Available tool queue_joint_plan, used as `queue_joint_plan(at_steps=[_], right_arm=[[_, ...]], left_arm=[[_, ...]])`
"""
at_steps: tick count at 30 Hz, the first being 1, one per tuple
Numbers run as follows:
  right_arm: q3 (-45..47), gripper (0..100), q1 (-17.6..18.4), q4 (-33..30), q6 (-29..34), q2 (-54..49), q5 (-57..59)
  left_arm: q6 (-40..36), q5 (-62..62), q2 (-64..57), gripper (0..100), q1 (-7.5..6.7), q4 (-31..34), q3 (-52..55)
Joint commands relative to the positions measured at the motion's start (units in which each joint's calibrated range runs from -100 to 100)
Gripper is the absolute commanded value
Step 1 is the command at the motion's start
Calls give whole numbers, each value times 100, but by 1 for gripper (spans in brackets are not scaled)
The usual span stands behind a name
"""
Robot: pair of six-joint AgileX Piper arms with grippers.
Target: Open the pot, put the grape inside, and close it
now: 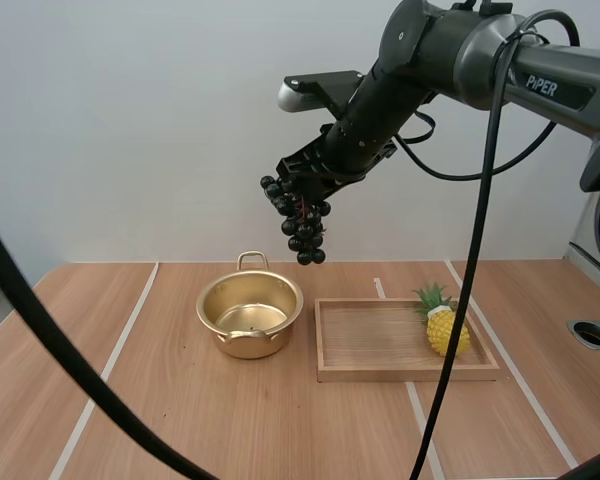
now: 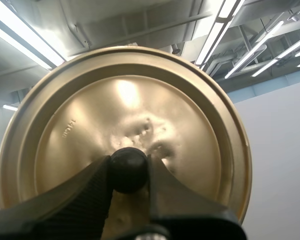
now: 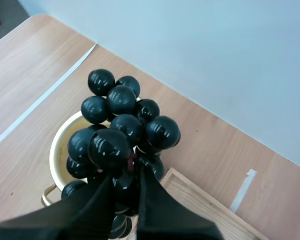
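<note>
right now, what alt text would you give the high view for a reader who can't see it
The right gripper holds a bunch of grapes in the air above a wooden table, close to a lidless, empty gold pot. Beside the pot lies a wooden tray with a small pineapple at its right end.

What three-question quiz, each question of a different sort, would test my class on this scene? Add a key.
1. Fill the gap: the left gripper pinches the lid by its black ____.
2. What does the right gripper hold? A the lid; B the bunch of grapes; C nothing.
3. True or false: the pot on the table stands open and empty.

Key: 1 knob; 2 B; 3 true.
</note>
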Motion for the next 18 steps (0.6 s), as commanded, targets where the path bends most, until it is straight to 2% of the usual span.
queue_joint_plan(at_steps=[1, 6, 18], right_arm=[[-64, 0, 135, 52, -96, 90, 54], [-64, 0, 338, 23, -220, 277, -25], [-64, 0, 806, -587, -204, 887, -854]], left_arm=[[0, -87, -86, 0, -11, 53, -19], [0, -87, -109, 0, -11, 53, -19], [0, 82, -112, 0, -11, 11, -19]])
